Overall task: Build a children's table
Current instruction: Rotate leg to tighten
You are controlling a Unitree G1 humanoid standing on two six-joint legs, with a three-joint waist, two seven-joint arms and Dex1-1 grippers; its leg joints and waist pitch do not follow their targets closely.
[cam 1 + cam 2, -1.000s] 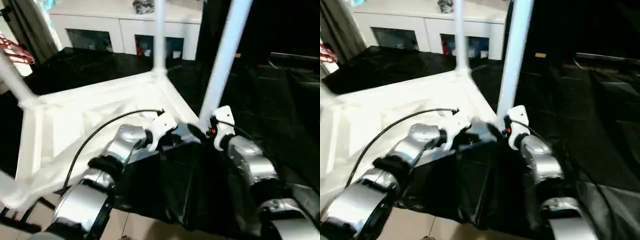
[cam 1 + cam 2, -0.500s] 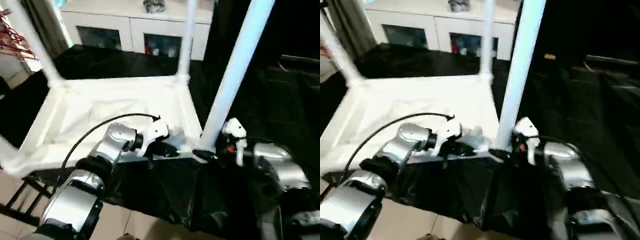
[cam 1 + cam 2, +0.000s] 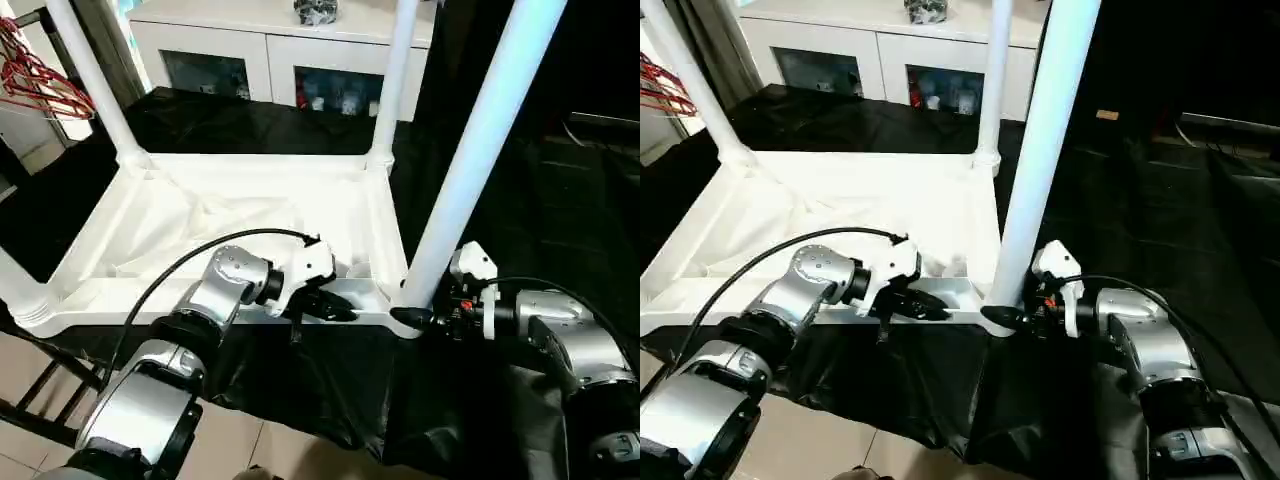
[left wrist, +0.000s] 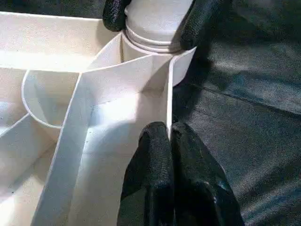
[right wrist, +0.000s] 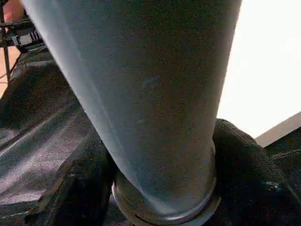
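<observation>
Inverted white plastic ribbed tabletop [image 3: 230, 215] on black cloth [image 3: 560, 230]. Left gripper [image 3: 338, 310] pinches its near rim; right gripper [image 3: 1008, 317] clasps the long white tube leg [image 3: 470, 160] at its corner socket. Judged step: seating this leg; next, press down.

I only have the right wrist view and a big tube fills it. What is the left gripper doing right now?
Observer: The left gripper is pinched shut on the near side wall of the tabletop, close to the corner.
Operator: And the tube in front of me?
Observer: That leg stands upright in the near right corner socket, with the right gripper closed around its base.
Operator: Other legs?
Observer: Two more legs stand in the far corners.
</observation>
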